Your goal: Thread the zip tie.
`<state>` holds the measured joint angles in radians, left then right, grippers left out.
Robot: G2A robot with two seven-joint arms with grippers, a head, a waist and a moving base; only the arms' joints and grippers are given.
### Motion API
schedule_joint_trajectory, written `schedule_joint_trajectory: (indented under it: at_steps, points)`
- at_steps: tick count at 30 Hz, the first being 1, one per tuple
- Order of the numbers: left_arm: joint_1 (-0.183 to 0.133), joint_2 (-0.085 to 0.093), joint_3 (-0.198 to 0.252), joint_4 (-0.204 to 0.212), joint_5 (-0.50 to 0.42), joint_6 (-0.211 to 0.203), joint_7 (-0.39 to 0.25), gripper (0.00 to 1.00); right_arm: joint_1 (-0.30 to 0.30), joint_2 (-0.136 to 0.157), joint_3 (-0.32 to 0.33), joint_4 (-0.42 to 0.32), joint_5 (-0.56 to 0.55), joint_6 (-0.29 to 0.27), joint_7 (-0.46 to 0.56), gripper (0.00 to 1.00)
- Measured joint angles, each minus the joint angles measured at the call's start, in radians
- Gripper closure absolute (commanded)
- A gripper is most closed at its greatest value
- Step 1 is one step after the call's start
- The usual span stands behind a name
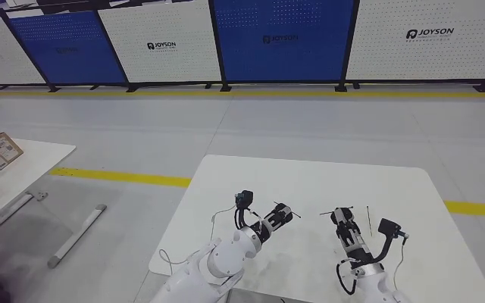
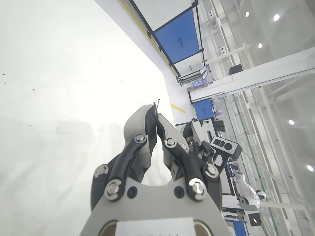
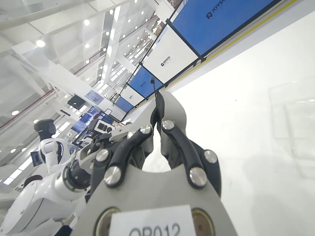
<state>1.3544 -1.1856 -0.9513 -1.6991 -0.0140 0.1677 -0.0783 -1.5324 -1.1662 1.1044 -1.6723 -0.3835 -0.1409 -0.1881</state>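
Observation:
My left gripper [image 2: 156,114] is shut on a thin black zip tie end [image 2: 158,103] that pokes just past its fingertips. My right gripper [image 3: 158,100] is shut on a black zip tie strip whose square head [image 3: 152,80] stands above the fingertips. In the top view both grippers hover over the near half of the white table [image 1: 318,182], the left gripper [image 1: 283,215] and the right gripper [image 1: 340,217] a short gap apart, short black ends pointing toward each other. Each holds its own tie.
Another thin black zip tie [image 1: 368,218] lies on the table just right of the right gripper. A faint clear tray [image 3: 292,119] rests on the table in the right wrist view. A second white table [image 1: 30,163] stands at the far left.

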Motion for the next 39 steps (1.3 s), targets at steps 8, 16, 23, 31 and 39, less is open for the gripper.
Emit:
schedule_joint_trajectory:
  at_steps: [8, 16, 23, 31, 39]
  points:
    - [0.0, 0.0, 0.0, 0.0, 0.0, 0.0, 0.0, 1.0, 0.0, 0.0, 0.0, 0.0, 0.0, 0.0, 0.0, 1.0]
    - [0.0, 0.0, 0.0, 0.0, 0.0, 0.0, 0.0, 1.0, 0.005, -0.01, 0.019, 0.017, 0.078, -0.015, -0.002, 1.0]
    - [0.0, 0.0, 0.0, 0.0, 0.0, 0.0, 0.0, 1.0, 0.055, -0.027, 0.001, 0.061, 0.078, 0.024, -0.001, 1.0]
    - [0.0, 0.0, 0.0, 0.0, 0.0, 0.0, 0.0, 1.0, 0.056, -0.028, 0.0, 0.061, 0.08, 0.021, -0.001, 1.0]
    - [0.0, 0.0, 0.0, 0.0, 0.0, 0.0, 0.0, 1.0, 0.011, -0.044, -0.045, 0.056, -0.011, -0.018, -0.115, 1.0]
